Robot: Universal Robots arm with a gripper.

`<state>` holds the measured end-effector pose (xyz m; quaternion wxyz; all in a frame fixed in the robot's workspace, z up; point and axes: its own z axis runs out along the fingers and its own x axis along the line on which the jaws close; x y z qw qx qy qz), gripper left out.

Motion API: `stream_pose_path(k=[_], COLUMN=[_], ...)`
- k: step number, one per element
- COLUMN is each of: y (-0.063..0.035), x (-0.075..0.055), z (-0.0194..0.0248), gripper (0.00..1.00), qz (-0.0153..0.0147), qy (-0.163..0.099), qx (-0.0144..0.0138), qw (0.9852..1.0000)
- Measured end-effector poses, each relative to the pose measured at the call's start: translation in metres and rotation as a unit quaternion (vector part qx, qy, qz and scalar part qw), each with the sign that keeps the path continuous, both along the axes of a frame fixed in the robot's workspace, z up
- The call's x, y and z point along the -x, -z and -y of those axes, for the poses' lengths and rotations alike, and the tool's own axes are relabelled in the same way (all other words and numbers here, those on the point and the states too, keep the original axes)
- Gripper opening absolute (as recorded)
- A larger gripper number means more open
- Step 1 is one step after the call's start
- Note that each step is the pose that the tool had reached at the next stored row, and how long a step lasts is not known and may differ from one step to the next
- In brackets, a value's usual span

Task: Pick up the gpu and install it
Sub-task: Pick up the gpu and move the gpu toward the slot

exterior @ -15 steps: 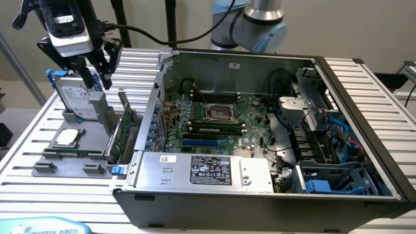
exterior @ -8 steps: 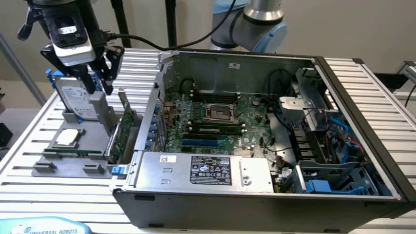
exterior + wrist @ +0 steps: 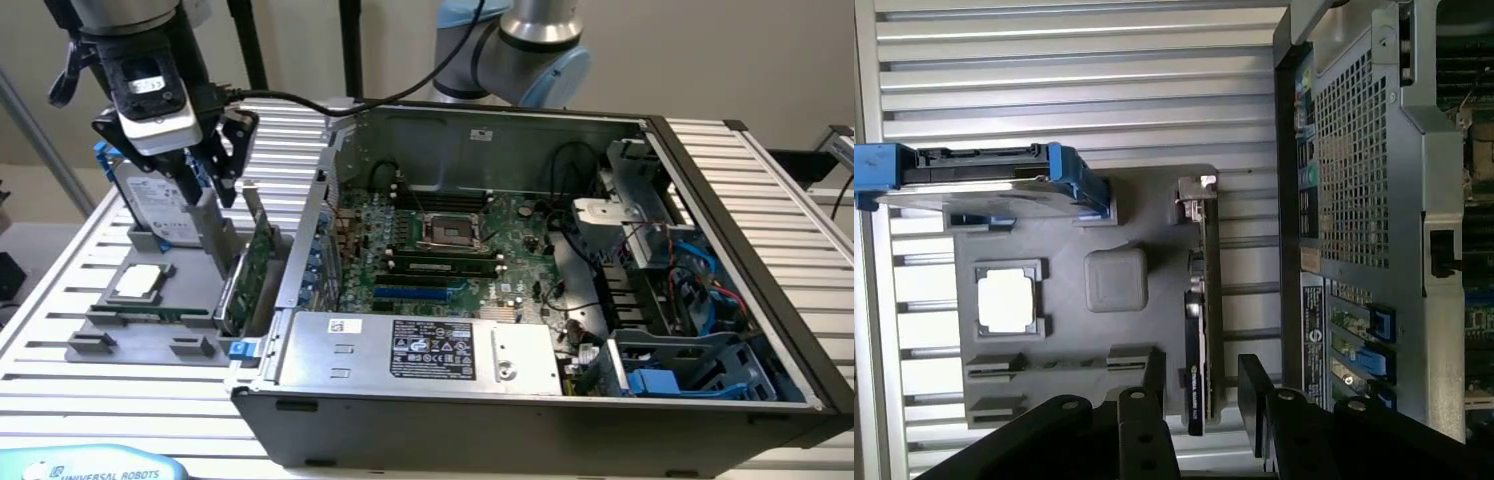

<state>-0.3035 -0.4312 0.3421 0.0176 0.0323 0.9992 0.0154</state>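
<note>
The black two-fingered gripper [image 3: 214, 178] has its jaws part open with nothing held between them, and hangs above the grey moulded holder tray [image 3: 134, 335]. In the wrist view its finger pads [image 3: 1255, 395] sit one to each side of the gpu [image 3: 1197, 345], a thin green circuit board with a black face and a silver metal end bracket. Whether they touch it cannot be told. The end of the card away from the bracket shows between the fingers.

The gpu stands on its long edge in a slot along the side of the tray nearest the open dark metal computer case [image 3: 534, 425]. In the exterior view the fingertips are hard to pick out against the parts behind them.

Also on the tray, a silver hard drive with blue rails [image 3: 154, 205] stands upright at the bracket end. A small square silver CPU chip [image 3: 140, 283] lies flat in a pocket near the tray's middle. The case lies just beside the tray with its green motherboard [image 3: 454, 240] exposed, and the expansion slots are plain to see.
</note>
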Motion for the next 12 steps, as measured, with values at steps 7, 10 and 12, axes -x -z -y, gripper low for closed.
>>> stream_pose_path(k=[7,10,12], y=[0.0114,0.0166,0.0202], x=[0.0,0.0,0.0], z=[0.0002,0.0003,0.0005], gripper=[0.42,0.42,0.42], qz=[0.0066,0.0089,0.0098], qy=[0.0,0.0,0.0], qx=[0.0008,0.0011,0.0011], qw=[1.0,1.0,1.0])
